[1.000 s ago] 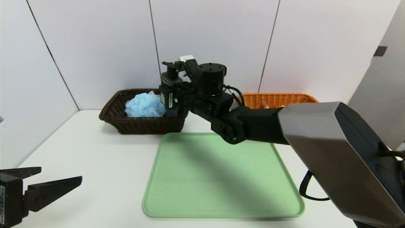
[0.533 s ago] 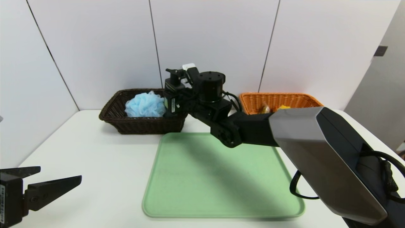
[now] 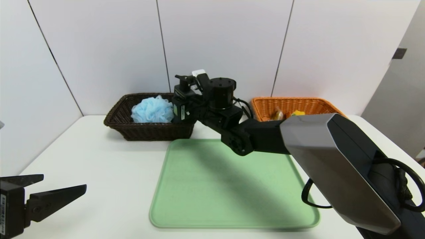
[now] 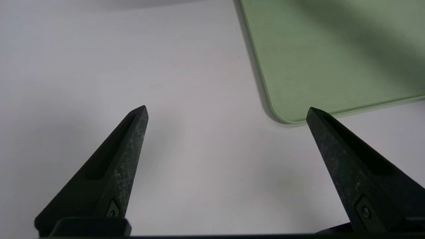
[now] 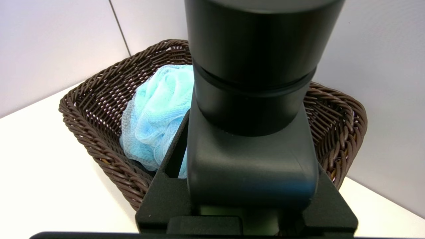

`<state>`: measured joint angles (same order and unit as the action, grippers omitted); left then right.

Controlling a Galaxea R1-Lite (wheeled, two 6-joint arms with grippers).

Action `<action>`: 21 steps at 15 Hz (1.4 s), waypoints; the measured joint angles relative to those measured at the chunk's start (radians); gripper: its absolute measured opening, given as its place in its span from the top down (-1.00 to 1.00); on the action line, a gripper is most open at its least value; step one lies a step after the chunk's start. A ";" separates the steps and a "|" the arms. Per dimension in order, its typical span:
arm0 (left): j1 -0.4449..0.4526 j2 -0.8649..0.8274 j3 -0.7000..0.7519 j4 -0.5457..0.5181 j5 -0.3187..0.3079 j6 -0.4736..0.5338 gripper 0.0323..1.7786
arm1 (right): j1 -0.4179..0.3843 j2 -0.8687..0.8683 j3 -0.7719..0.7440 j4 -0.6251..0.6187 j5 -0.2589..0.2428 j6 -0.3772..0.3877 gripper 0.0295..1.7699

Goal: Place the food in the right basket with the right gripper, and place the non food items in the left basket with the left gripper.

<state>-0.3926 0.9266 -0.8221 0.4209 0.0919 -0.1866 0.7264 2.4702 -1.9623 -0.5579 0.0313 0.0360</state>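
The right gripper is clamped on the dark green pump bottle, its black jaws pressed against both sides of the bottle's body; in the right wrist view the pump's black collar and shoulder fill most of the frame. The bottle stands upright in the grip, its black pump head rising above the wrist. It hangs over the right end of the dark brown basket; whether its base touches the basket floor cannot be made out from either view. Just beside it, inside the same basket, sits the light-blue bath puff.

The right arm reaches across from the robot's right side, passing over the far edge of the green tray, which lies bare on the white table.

Behind the arm, at the table's far right, stands the orange basket, with yellow and brownish food partly showing inside it.

The left gripper hovers low over the table at the near left, its tapered fingers spread wide and gripping nothing, close to the tray's near corner.
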 joint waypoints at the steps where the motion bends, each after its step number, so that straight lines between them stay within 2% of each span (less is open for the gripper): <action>1: 0.000 0.002 0.000 -0.001 -0.001 0.003 -0.90 | -0.002 0.000 0.000 0.000 0.000 -0.001 0.31; 8: 0.000 0.009 0.004 -0.003 -0.003 0.004 -0.90 | -0.003 0.003 0.000 0.007 0.016 -0.005 0.31; 11: -0.001 0.009 0.004 -0.003 -0.001 0.003 -0.90 | 0.000 0.003 -0.001 -0.002 0.029 -0.004 -0.07; 14: -0.001 0.009 0.004 -0.003 -0.001 0.003 -0.90 | -0.001 0.003 -0.001 -0.004 0.028 -0.004 -0.34; 17: -0.002 0.009 0.003 -0.003 -0.001 0.003 -0.90 | -0.004 -0.003 -0.001 -0.006 0.026 -0.004 -0.53; 21: -0.001 0.011 0.001 -0.003 0.000 0.002 -0.90 | -0.004 -0.041 -0.001 -0.012 0.019 -0.003 -0.69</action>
<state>-0.3940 0.9374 -0.8206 0.4174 0.0923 -0.1843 0.7219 2.4294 -1.9636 -0.5696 0.0504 0.0326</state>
